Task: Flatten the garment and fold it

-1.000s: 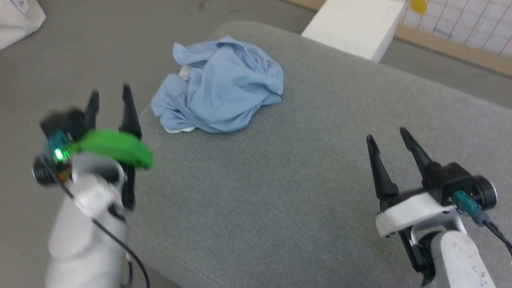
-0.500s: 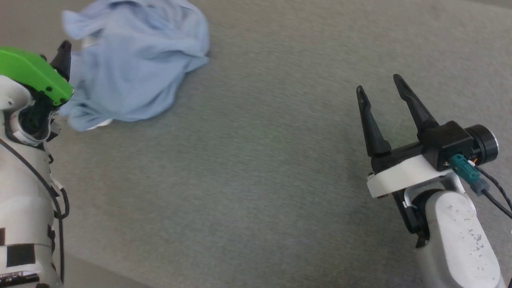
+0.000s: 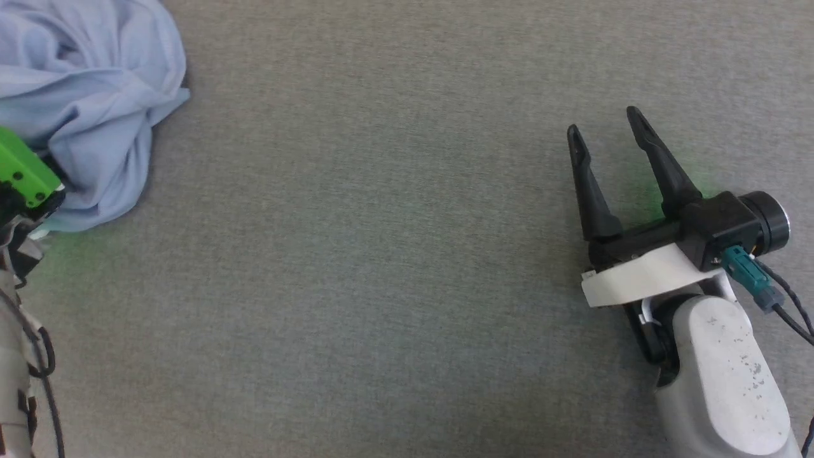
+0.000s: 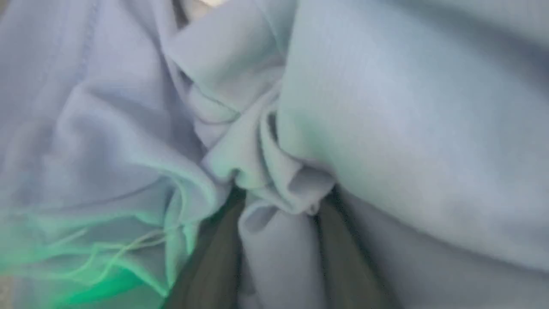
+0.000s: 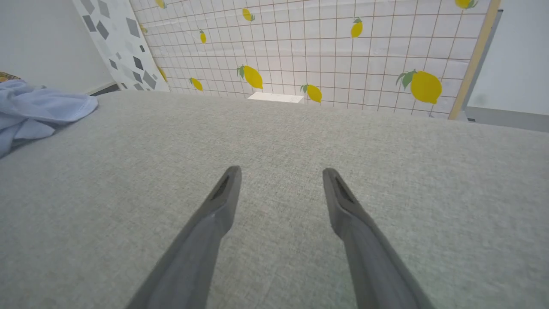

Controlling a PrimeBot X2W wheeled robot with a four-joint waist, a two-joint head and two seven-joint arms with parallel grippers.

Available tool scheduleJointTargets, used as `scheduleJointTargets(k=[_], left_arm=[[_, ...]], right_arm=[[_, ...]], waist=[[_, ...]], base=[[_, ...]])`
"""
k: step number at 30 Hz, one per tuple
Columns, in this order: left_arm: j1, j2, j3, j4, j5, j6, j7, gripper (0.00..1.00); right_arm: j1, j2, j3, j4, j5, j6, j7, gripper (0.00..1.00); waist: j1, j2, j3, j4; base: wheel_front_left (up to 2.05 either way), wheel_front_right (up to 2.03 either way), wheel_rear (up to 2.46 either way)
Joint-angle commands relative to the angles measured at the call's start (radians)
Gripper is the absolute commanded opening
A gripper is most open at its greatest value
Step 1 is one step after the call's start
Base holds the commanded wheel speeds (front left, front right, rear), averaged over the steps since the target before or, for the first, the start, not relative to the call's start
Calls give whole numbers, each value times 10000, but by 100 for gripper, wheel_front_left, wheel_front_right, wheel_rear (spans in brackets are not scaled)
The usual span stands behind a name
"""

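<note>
The garment [image 3: 95, 95], a crumpled light blue heap, lies at the upper left of the head view on the grey cushion [image 3: 381, 254]. My left arm's green wrist cover [image 3: 22, 175] sits against the heap's near edge, with the fingers hidden in the cloth. In the left wrist view my left gripper [image 4: 283, 197] is pushed into the garment [image 4: 386, 107]; its two fingers stand apart with a bunched fold between them, tips buried. My right gripper [image 3: 604, 121] hovers open and empty over bare cushion at the right. The right wrist view shows that gripper [image 5: 281, 171] and the garment [image 5: 34, 107] far left.
Beyond the cushion's far edge stands a lemon-patterned grid panel [image 5: 343, 43], with a white block [image 5: 276, 98] at its foot and a grey-patterned board [image 5: 116, 38] to the left. A broad stretch of cushion lies between the two arms.
The head camera has swung down, so the garment now sits at the upper left. My left gripper has gone into the heap and its fingers have narrowed. The right gripper stays open.
</note>
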Motion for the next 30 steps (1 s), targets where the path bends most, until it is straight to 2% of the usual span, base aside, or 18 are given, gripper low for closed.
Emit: scheduleJointTargets(k=[1, 5, 9, 12, 16, 22, 30], left_arm=[[797, -679, -392, 173, 40, -48, 168, 0], [935, -49, -522, -780, 958, -81, -1409, 0], [629, 417, -563, -1517, 1959, 50, -3559, 0], [201, 491, -746, -1868, 2501, -45, -5007, 0], [-382, 501, -1110, -2365, 3007, -312, -6325, 0], [-1160, 19, -2073, -3130, 3675, -607, -7448, 0], [-1080, -1648, -3561, -3865, 3666, -917, -7741, 0]], right_arm=[[46, -69, -77, 269, 50, -17, -46, 100], [241, -66, -159, 541, 205, -17, -208, 100], [499, -64, -302, 828, 449, -17, -369, 100], [793, -64, -416, 1002, 659, -17, -480, 100], [1195, -64, -624, 1165, 899, -17, -604, 100], [1670, -63, -768, 1281, 1199, -17, -706, 100], [2116, -63, -961, 1263, 1321, -17, -697, 100]], waist=[[0, -2, -331, -95], [0, -2, -1167, -41], [0, -2, -2093, -84], [0, -2, -2833, -217], [0, -2, -3688, -503], [0, -2, -4570, -1182], [0, -2, -5152, -2330]], base=[[0, 0, 0], [0, 0, 0], [0, 0, 0], [0, 0, 0], [0, 0, 0], [0, 0, 0], [0, 0, 0]])
